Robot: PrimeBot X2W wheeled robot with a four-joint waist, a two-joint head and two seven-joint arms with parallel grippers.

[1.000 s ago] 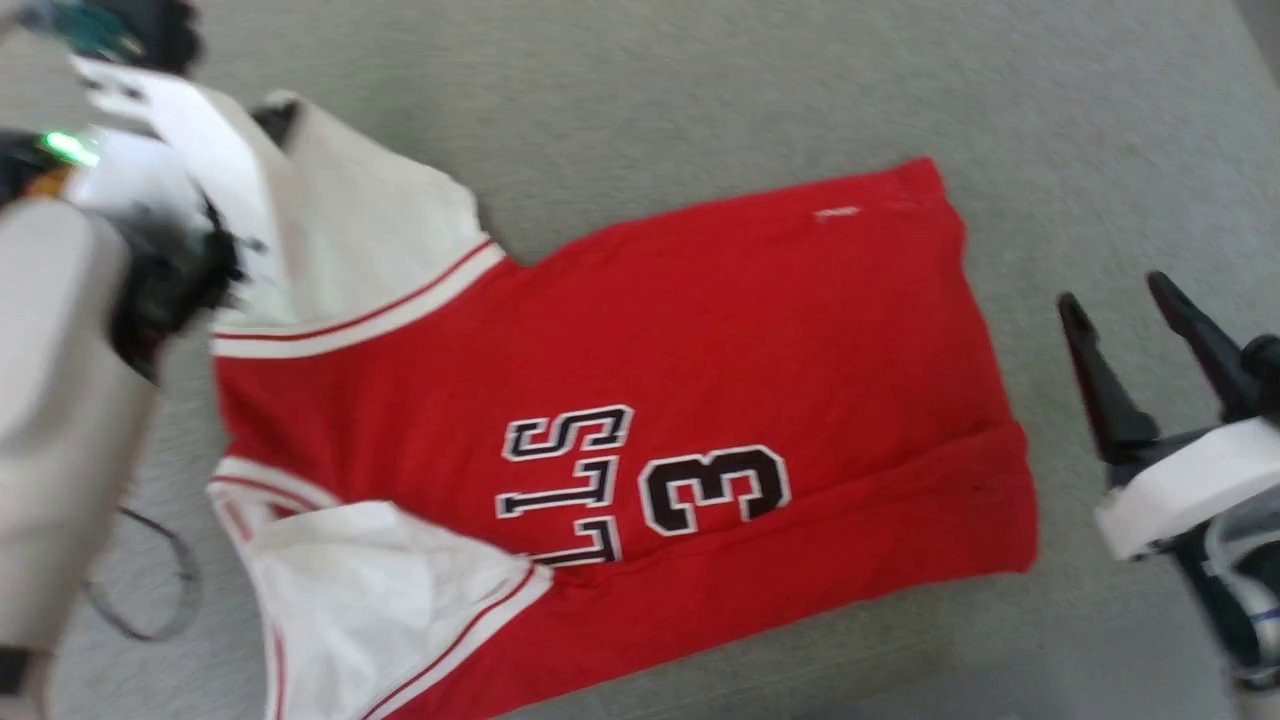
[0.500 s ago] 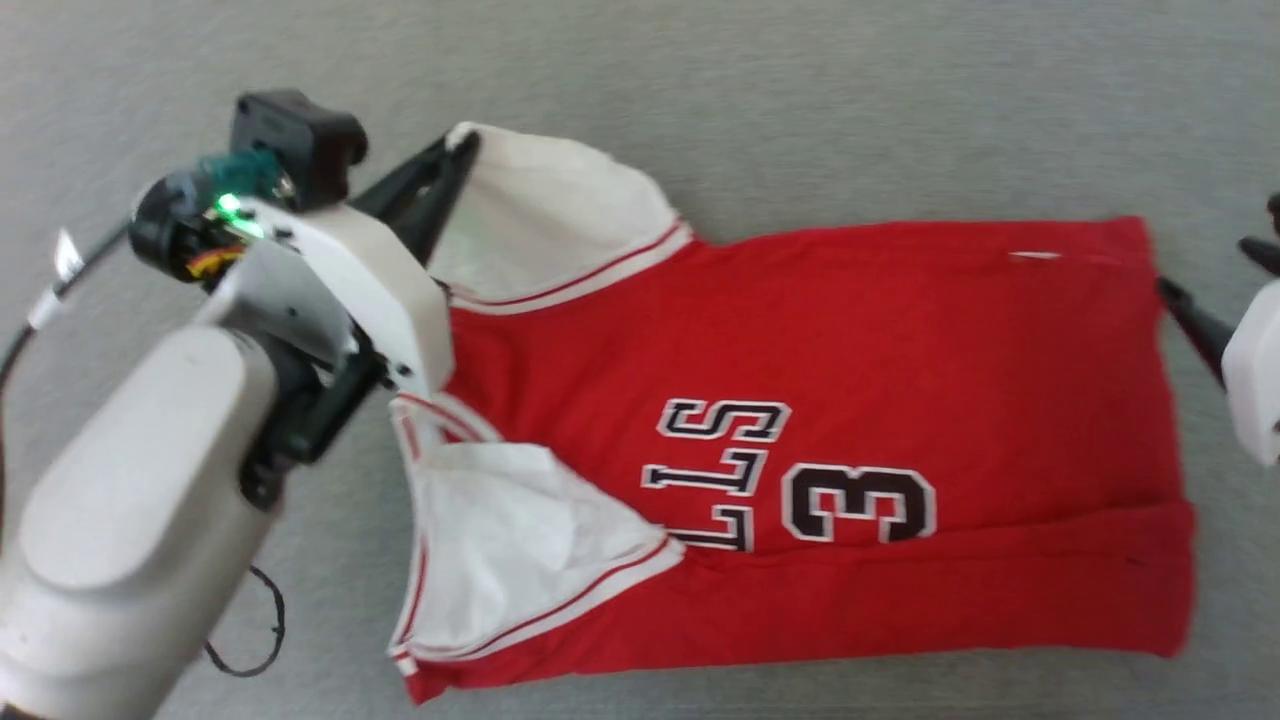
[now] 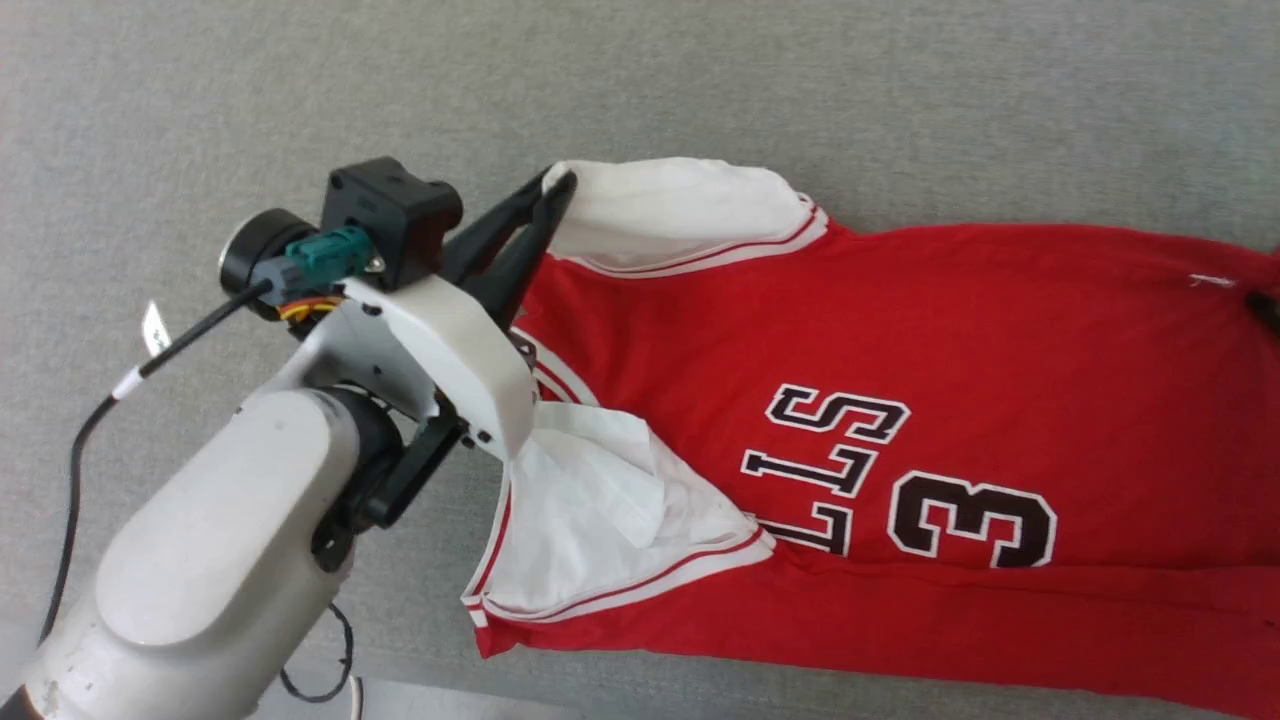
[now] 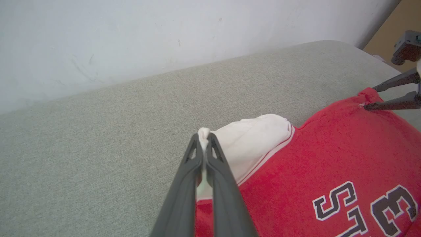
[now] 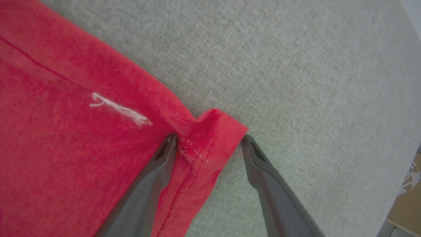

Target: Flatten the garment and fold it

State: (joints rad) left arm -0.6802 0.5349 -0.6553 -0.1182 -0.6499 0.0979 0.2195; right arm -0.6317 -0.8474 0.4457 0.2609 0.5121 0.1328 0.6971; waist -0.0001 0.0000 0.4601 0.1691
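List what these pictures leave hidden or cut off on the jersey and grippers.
Head view: the garment runs off the right edge, cutting off its hem end; a fold covers part of its lettering.
Left wrist view: the left gripper, shut on the white sleeve, hides how much cloth it pinches.
Right wrist view: the open right gripper straddles the hem corner, whose underside is hidden.
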